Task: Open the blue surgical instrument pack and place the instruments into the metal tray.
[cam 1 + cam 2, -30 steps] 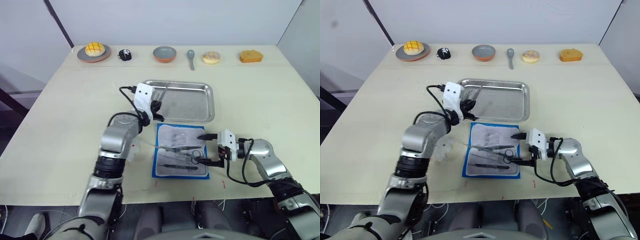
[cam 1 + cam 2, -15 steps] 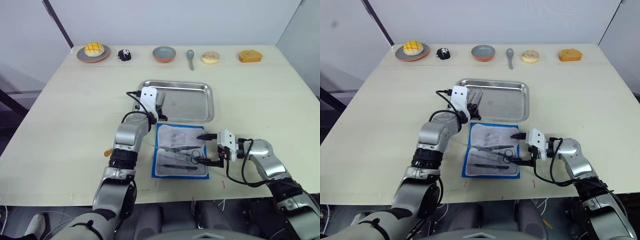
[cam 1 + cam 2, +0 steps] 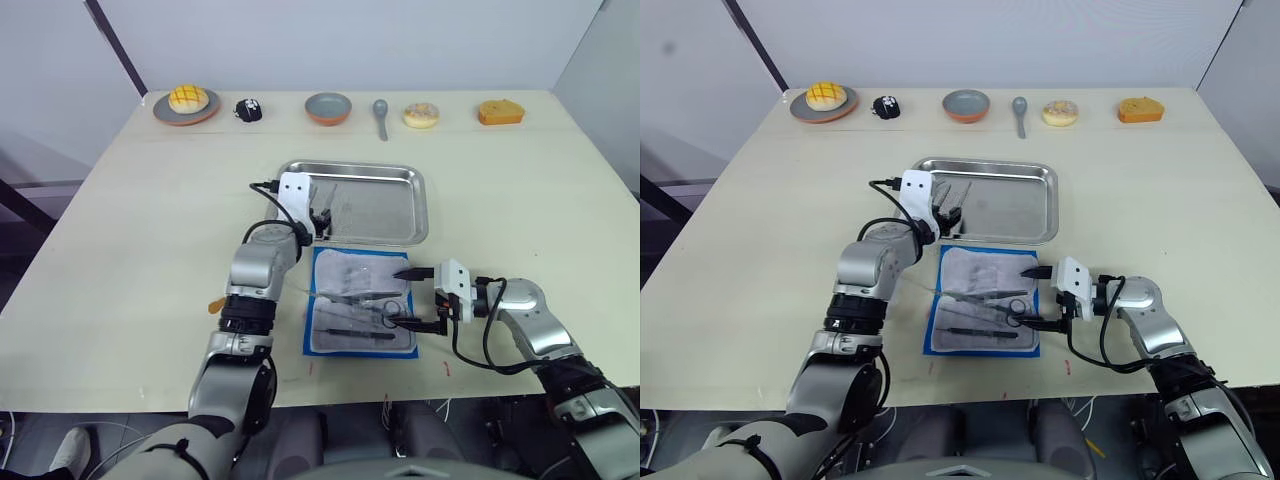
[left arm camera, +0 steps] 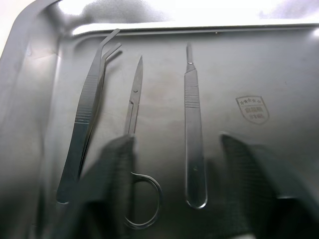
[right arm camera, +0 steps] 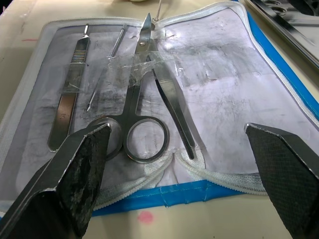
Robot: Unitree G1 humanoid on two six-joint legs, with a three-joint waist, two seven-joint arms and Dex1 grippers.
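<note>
Three instruments (image 4: 134, 149) lie in the tray (image 3: 395, 215) under my empty, open left gripper (image 3: 320, 213).
My right gripper (image 5: 174, 164) gapes wide, empty, at the pack (image 3: 362, 300).

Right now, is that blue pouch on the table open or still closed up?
Open. The blue surgical instrument pack lies spread flat, whitish lining up, with scissors and other instruments exposed on it, beside the metal tray.

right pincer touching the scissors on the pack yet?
Apart. In the right wrist view the right pincer is open, its fingers straddling the scissors with pack lining visible between.
</note>
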